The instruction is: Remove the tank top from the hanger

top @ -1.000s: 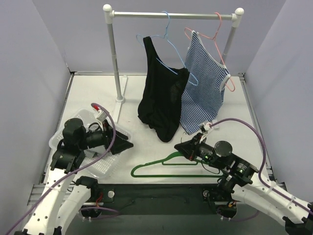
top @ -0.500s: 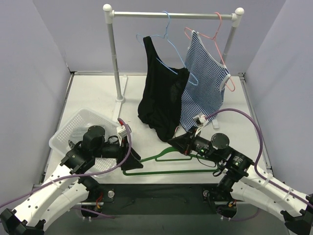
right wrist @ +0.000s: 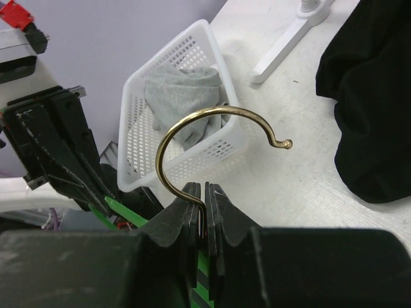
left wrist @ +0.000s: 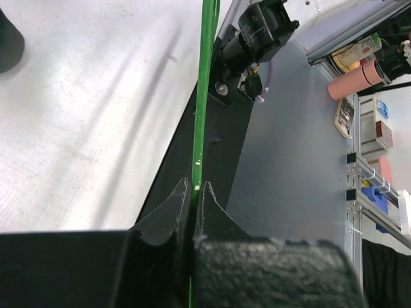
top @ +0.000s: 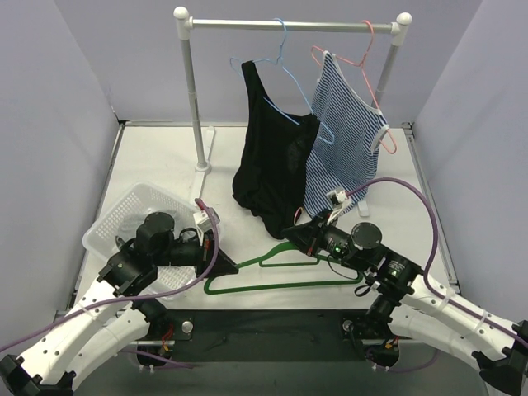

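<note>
In the top view, a green hanger point(top: 289, 285) is held low over the near part of the table point(top: 165, 157). Its left end is pinched by the left gripper point(top: 224, 268), and its hook end is gripped by the right gripper point(top: 290, 237). The hanger does not touch the table. Farther back, a black top point(top: 268, 177) is hung on a blue hanger point(top: 281, 45) and a striped top point(top: 342, 148) on a pink hanger point(top: 367, 51), both hooked over the rail point(top: 289, 25). The two tops are seen side by side, touching. A white basket point(top: 111, 219) is set at the left, beside the left arm.

In the left wrist view, the fingers point(left wrist: 176, 199) are pressed together on the thin green bar, which runs straight away from them over the table edge.

In the right wrist view, the brass hook point(right wrist: 221, 110) is clamped at its stem between the closed fingers point(right wrist: 218, 199), its curve rising above them. A grey cloth point(right wrist: 186, 96) is seen inside the basket beyond, and the black top's hem is seen resting on the table at the right.
</note>
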